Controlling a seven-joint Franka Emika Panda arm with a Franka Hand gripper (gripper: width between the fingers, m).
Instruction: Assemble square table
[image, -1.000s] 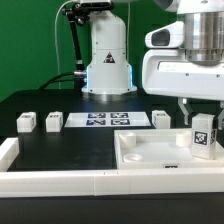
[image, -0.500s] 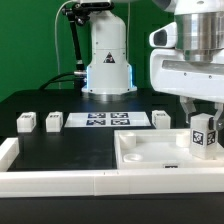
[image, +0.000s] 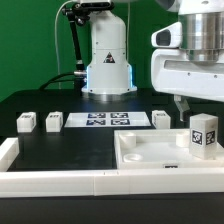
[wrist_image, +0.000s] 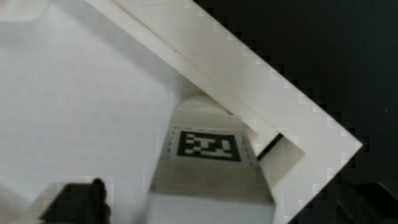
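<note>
The white square table top (image: 150, 158), a tray with a raised rim, lies at the exterior view's front right. One tagged white leg (image: 204, 135) stands upright in its near right corner. My gripper (image: 203, 108) hangs just above that leg, open, its one visible finger (image: 181, 106) clear of the leg's side. In the wrist view the leg (wrist_image: 210, 150) sits against the top's rim (wrist_image: 240, 75), and a dark fingertip (wrist_image: 77, 200) stands apart from it. Three more legs (image: 27, 122) (image: 54, 121) (image: 161, 118) lie on the black table.
The marker board (image: 105, 121) lies flat at the middle back, in front of the arm's white base (image: 107, 60). White border rails run along the front (image: 60, 185) and the exterior view's left edge (image: 8, 150).
The jaws have spread apart and let go of the leg, which stays standing in the top's corner. The gripper has stayed at the same height.
</note>
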